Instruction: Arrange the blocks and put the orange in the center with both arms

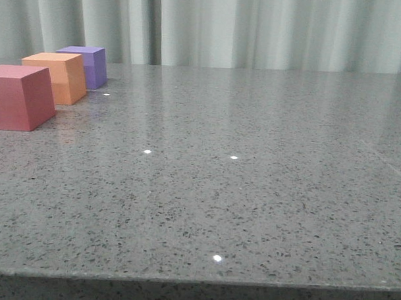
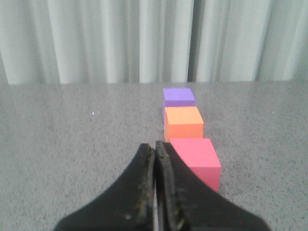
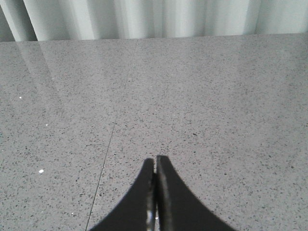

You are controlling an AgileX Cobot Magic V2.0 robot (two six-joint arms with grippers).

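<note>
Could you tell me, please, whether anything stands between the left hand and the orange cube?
Yes: the red-pink cube sits directly ahead of the shut left hand, with the orange cube behind it in the same row.

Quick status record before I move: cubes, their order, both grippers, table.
cubes: red-pink cube, orange cube, purple cube
layout: one row at the table's far left; red-pink nearest the robot, orange in the middle, purple farthest
left gripper: shut, holds nothing, just short of the red-pink cube
right gripper: shut, holds nothing, over bare table
</note>
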